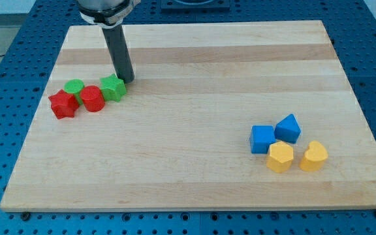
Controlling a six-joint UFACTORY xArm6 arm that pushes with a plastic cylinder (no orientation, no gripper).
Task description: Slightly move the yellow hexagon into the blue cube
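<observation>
The yellow hexagon (280, 157) lies near the view's lower right. It touches the blue cube (262, 139), which sits just up and left of it. My tip (126, 79) is far away at the view's upper left, right beside the upper right edge of a green star-shaped block (113, 87). The rod (118, 52) rises from there to the view's top.
A second blue block (288, 128) sits up and right of the hexagon, and a yellow heart-shaped block (313, 156) lies to its right. By my tip are a green round block (75, 88), a red cylinder (92, 99) and a red star-shaped block (62, 104). The wooden board (194, 78) carries everything.
</observation>
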